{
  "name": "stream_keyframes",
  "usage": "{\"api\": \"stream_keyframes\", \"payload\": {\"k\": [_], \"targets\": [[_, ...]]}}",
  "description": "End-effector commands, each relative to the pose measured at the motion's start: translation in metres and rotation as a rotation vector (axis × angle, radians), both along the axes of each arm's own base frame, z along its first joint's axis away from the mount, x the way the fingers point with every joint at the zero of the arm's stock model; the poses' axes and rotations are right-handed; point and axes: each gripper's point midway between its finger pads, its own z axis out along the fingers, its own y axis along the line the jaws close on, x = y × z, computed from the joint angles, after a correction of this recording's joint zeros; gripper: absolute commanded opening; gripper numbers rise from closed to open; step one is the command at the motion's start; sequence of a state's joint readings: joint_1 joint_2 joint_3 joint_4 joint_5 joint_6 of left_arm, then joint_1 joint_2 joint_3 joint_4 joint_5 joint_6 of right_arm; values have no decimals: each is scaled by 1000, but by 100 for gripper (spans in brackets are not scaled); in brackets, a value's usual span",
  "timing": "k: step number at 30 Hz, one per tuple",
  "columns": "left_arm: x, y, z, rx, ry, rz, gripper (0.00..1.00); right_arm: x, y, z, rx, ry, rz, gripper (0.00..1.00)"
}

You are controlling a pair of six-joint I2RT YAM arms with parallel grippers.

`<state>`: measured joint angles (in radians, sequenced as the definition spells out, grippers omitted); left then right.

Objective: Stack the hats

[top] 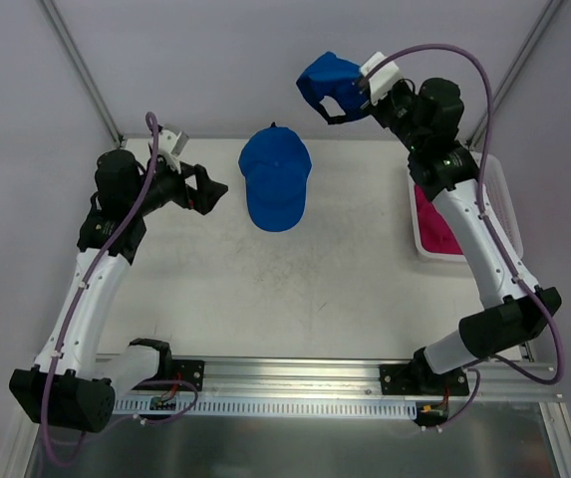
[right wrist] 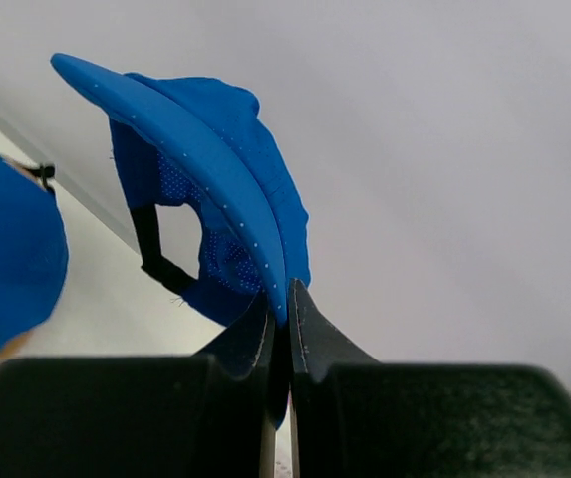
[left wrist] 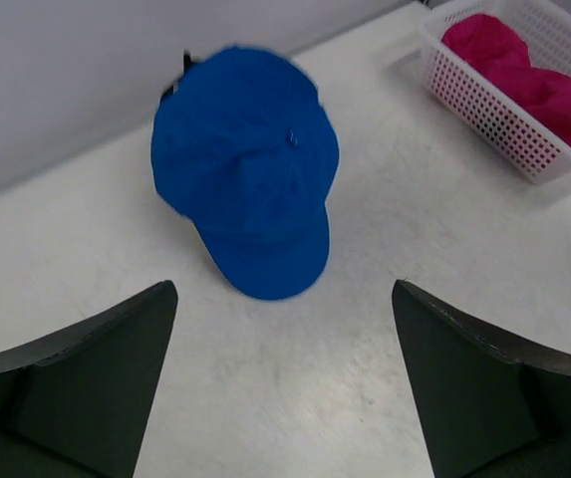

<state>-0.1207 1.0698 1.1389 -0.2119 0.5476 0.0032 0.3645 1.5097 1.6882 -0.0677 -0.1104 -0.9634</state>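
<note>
Two blue caps appear; where is each? (Student)

The raised cap hangs from the right claw, which is pinched tight on its brim. The table cap lies flat just ahead of the left claw, which is spread wide. (Tutor)

And pink ones? (Student)

Pink cloth is bunched in one basket; the number is unclear. (Tutor)

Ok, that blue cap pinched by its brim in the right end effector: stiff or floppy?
Likely semi-stiff: the held blue cap hangs from the right end effector with its brim in a clean curve. The crown looks soft but domed, not collapsed, so it may sag a little on landing. Probably light, since a thin edge pinch carries it.
</note>
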Motion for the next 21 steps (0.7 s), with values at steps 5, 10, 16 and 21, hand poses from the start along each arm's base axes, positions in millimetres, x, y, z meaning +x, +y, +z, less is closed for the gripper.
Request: {"api": "stream_keyframes", "payload": {"k": [5,10,16,21], "targets": [[-12,-45,127,230,-810,-192,66,-71,-5,89,356,19,13,1],[-35,-85,146,379,-1213,-227,55,-115,26,88,359,38,141,0],[-51,-119,136,483,-1407,-266,53,-151,59,87,367,89,252,0],[-33,-119,148,533,-1412,-144,43,-183,95,71,324,126,356,0]]}}
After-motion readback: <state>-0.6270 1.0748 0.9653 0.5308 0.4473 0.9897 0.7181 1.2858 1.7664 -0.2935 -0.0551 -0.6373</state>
